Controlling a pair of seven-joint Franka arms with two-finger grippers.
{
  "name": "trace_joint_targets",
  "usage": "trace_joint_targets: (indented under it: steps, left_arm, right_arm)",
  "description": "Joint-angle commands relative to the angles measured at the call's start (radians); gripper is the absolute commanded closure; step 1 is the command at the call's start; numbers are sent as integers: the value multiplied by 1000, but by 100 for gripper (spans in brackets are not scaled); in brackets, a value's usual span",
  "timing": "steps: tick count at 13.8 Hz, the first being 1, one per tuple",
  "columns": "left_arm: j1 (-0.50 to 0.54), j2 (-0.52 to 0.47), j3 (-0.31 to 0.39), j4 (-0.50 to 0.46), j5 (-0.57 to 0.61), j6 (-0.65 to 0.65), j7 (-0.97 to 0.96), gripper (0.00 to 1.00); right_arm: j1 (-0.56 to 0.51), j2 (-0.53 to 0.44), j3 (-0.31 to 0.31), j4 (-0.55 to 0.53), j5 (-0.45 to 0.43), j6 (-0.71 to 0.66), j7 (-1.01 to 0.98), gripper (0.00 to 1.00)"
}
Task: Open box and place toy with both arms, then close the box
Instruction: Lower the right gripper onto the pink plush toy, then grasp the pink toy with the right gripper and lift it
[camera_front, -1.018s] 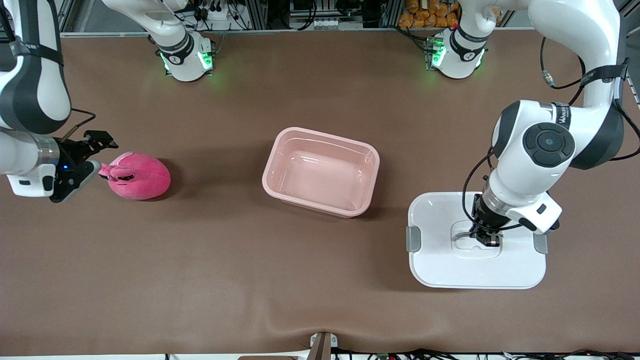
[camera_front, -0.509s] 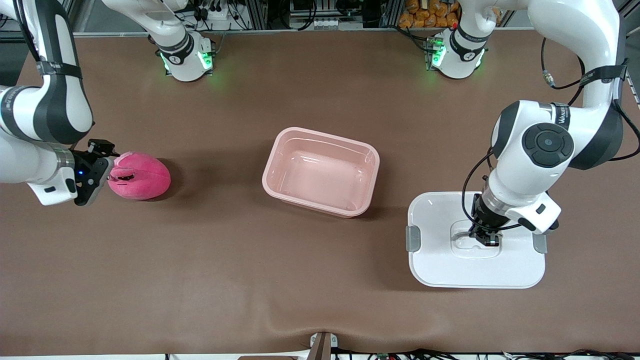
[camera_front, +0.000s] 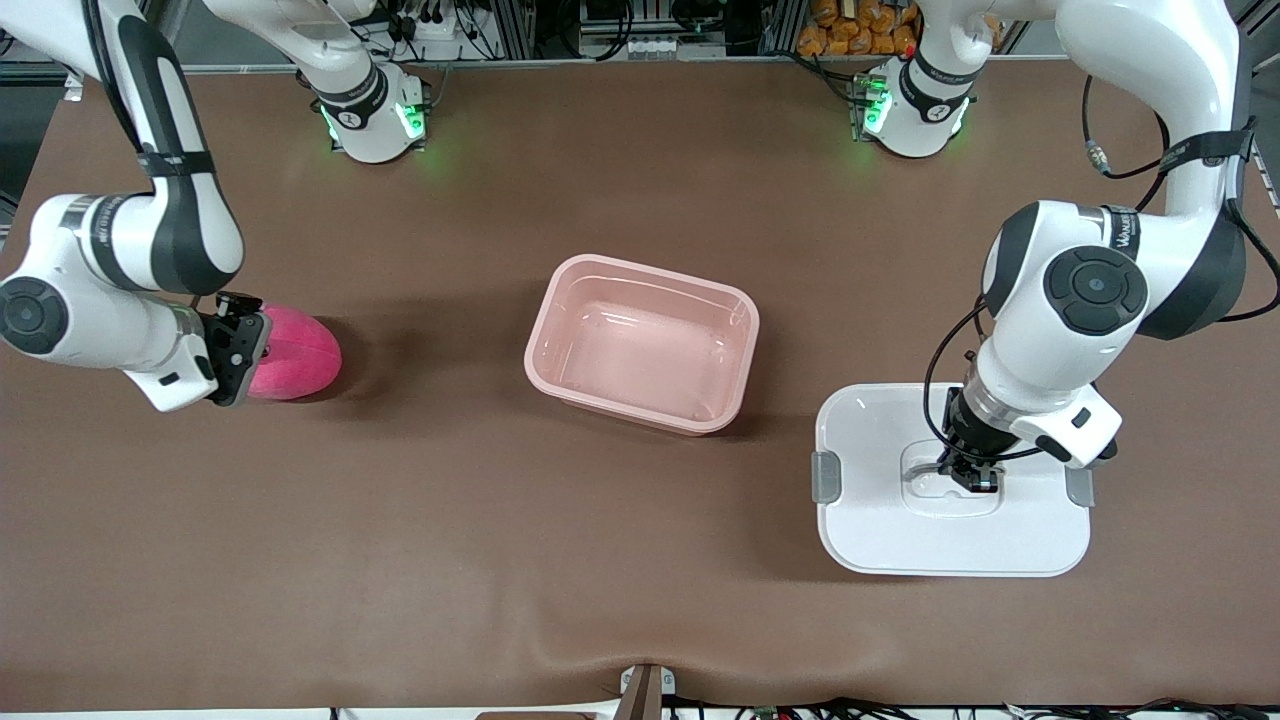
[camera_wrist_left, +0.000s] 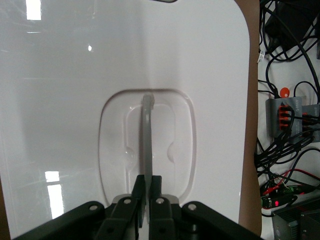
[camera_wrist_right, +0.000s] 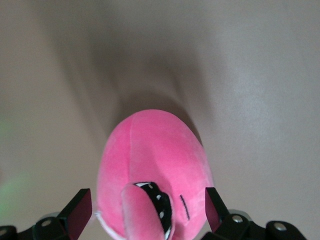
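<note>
Toy: the pink toy (camera_front: 295, 353) lies on the table (camera_front: 400, 520) toward the right arm's end, well apart from the box, so I judge it is next to be picked up
Box: the tub (camera_front: 642, 343) sits open mid-table, empty as far as I can see, ready to take the toy
Lid: the lid (camera_front: 950, 490) is held up in the air by my left gripper toward the left arm's end, nearer the front camera than the tub, parked out of the way
Right gripper: my right gripper (camera_wrist_right: 145, 212) is coming down to the toy, fingers (camera_wrist_right: 80, 212) spread wide above it, nothing squeezed yet
Right arm pose: elbow bent, wrist reaching sideways toward the toy, over the table
Left gripper: my left gripper (camera_wrist_left: 148, 187) is clenched on the lid's handle (camera_wrist_left: 147, 135), I'd guess so the lid is in hand for closing
Left arm pose: folded over the lid, wrist pointing down, waiting
</note>
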Motion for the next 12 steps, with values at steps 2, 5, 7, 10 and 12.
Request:
trace_joint_targets:
  steps: [2,5,7,10,12]
  left_arm:
    - [11,-19,-8,-12,-18,-6,18,100]
    - [13,-19,-8,-12,-18,-7,18,100]
    - [12,-19,-8,-12,-18,-9,17,100]
    - [12,-18,-8,-12,-18,-9,17,100]
    - [12,-16,-8,-12,-18,-9,18,100]
  right_arm:
    - [10,-49,-1,-56,-63,44,-74,0]
    - [-10,-47,-2,-62,-77,65,-147,0]
    - [-18,-50,-1,-88,-77,78,-161,25]
    - [-17,-52,-1,-90,-77,76,-163,68]
    - [-15,-53,-1,-88,-77,70,-163,98]
